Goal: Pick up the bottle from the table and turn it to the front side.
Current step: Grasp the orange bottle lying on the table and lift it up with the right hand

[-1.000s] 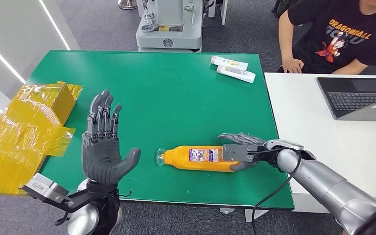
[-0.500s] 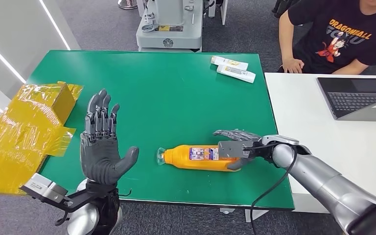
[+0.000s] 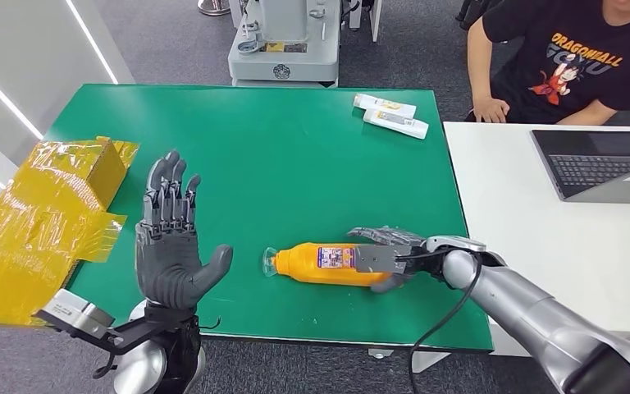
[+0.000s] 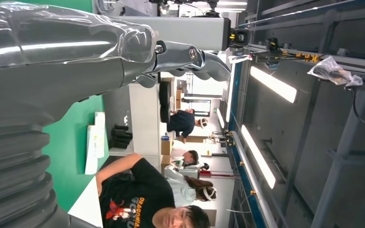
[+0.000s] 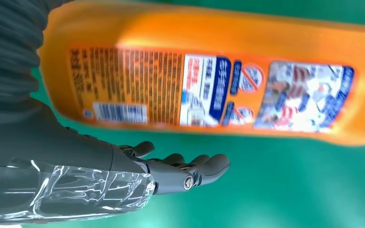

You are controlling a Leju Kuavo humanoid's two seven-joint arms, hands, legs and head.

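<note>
An orange bottle (image 3: 316,263) with a clear cap lies on its side near the front edge of the green table (image 3: 279,156), its back label with small print and a barcode facing up (image 5: 209,76). My right hand (image 3: 385,250) reaches around the bottle's base end, fingers (image 5: 195,171) stretched along the far side and thumb on the near side, not closed on it. My left hand (image 3: 168,238) is raised upright at the front left, palm toward the bottle, fingers apart, holding nothing; it shows again in the left wrist view (image 4: 76,61).
Two white tubes (image 3: 390,115) lie at the table's far right corner. A yellow wrapped box (image 3: 41,213) overhangs the left edge. To the right, a person (image 3: 574,57) sits at a white table with a laptop (image 3: 599,164). A grey machine (image 3: 283,41) stands behind.
My right hand has slid left along the bottle, covering more of its base end. The bottle and my left hand have stayed put.
</note>
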